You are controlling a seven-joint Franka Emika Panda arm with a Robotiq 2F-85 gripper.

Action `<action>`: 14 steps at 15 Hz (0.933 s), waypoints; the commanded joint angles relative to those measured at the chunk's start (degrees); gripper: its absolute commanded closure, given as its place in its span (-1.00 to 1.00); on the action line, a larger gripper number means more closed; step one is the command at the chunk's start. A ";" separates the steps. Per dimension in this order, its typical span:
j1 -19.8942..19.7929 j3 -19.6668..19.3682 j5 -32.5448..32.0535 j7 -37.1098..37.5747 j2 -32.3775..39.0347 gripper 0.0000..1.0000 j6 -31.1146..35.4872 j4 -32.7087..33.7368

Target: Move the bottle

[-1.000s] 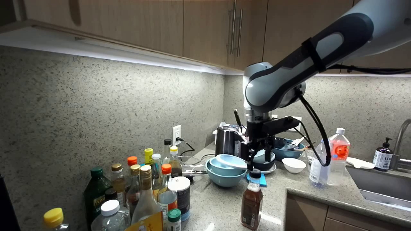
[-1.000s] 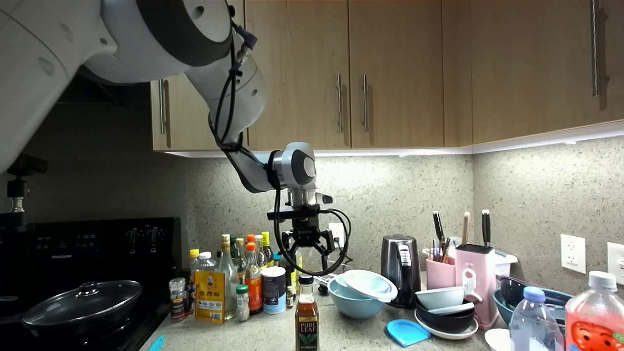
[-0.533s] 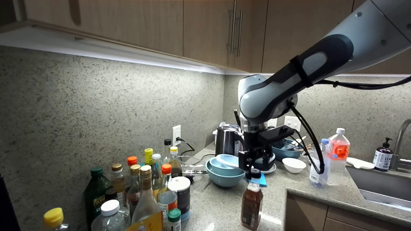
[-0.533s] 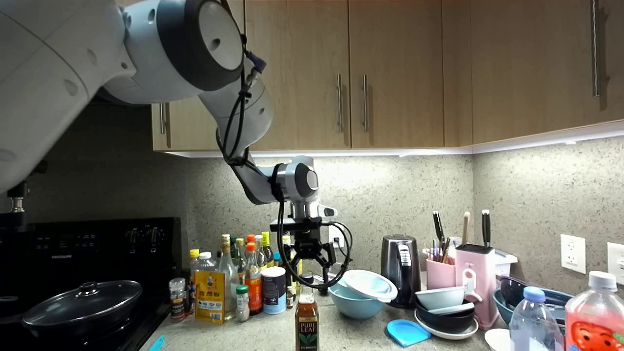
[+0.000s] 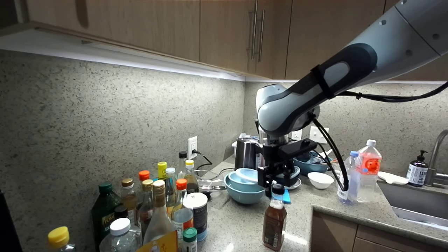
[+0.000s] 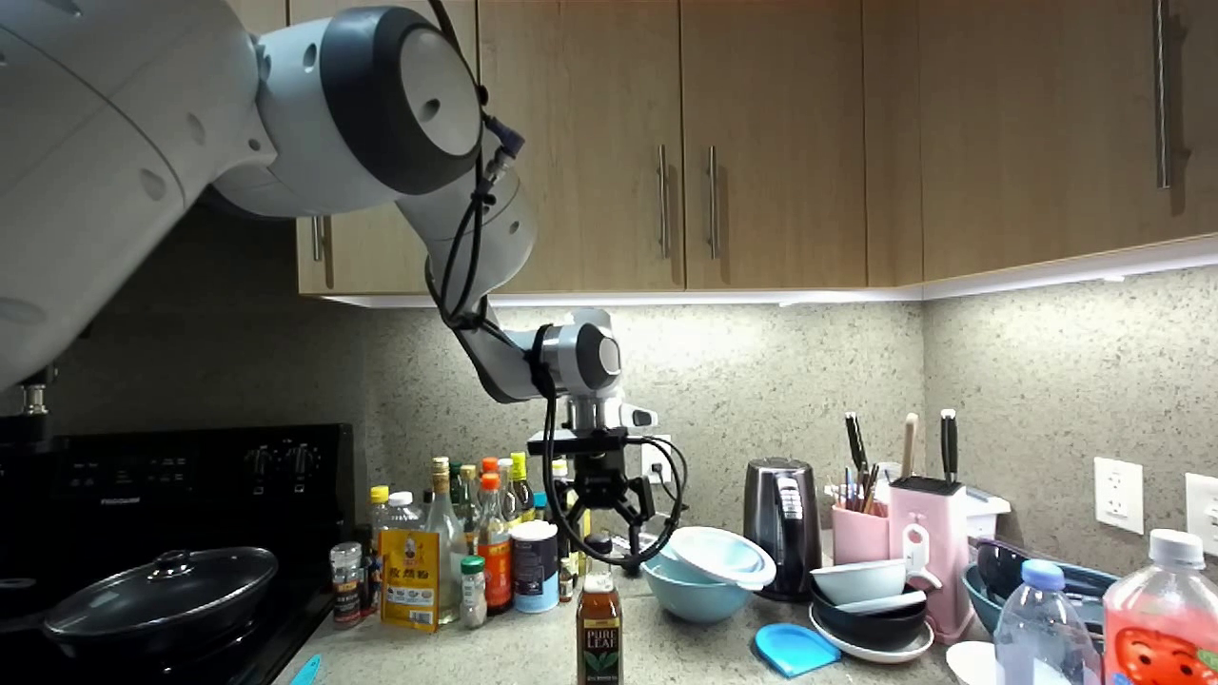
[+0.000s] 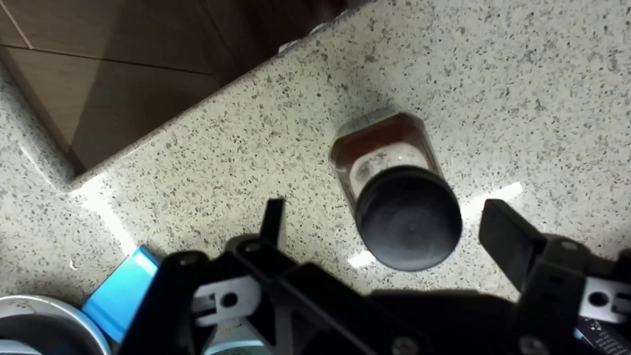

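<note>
The wrist view looks down on a clear plastic bottle (image 7: 382, 134) of reddish-brown liquid with a round black cap (image 7: 411, 222), upright on a pale, grey-speckled stone countertop (image 7: 236, 167) close to its edge. The black two-fingered gripper (image 7: 385, 231) is spread wide, its dark fingers (image 7: 508, 241) to either side of the cap with a gap at each; the cap lies nearer the finger on the right of that picture. The gripper has hold of nothing.

In an exterior view, the grey-and-white robot arm (image 5: 301, 98) reaches in from the upper right, and the gripper points straight down, its fingertips at about the height of the cap. In that picture the bottle stands in front of stacked pale-blue bowls (image 5: 245, 196), apart from them.

In an exterior view, the bottle's dark label (image 6: 601, 652) reads Pure Leaf above green leaves; the cap is partly hidden, and the base runs out of the frame. A crowd of glass bottles (image 6: 495, 547) with red, yellow and green caps stands to the left in the picture, and a dark metal kettle (image 6: 780, 552) and a pink knife block (image 6: 944, 547) to the right. A flat, bright-blue plastic piece (image 6: 797, 649) lies on the countertop near the bowls.
</note>
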 commanded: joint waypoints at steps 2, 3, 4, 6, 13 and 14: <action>0.07 -0.18 0.01 -0.01 0.20 -1.00 -0.17 0.14; 0.06 -0.22 0.01 -0.01 0.26 -1.00 -0.17 0.14; 0.06 -0.24 0.00 0.00 0.29 -1.00 -0.17 0.14; 0.07 -0.25 0.00 0.00 0.30 -1.00 -0.17 0.14; -0.05 -0.07 0.44 0.08 0.24 -0.48 0.72 -0.06; -0.07 -0.06 0.46 0.06 0.27 -0.34 0.81 -0.02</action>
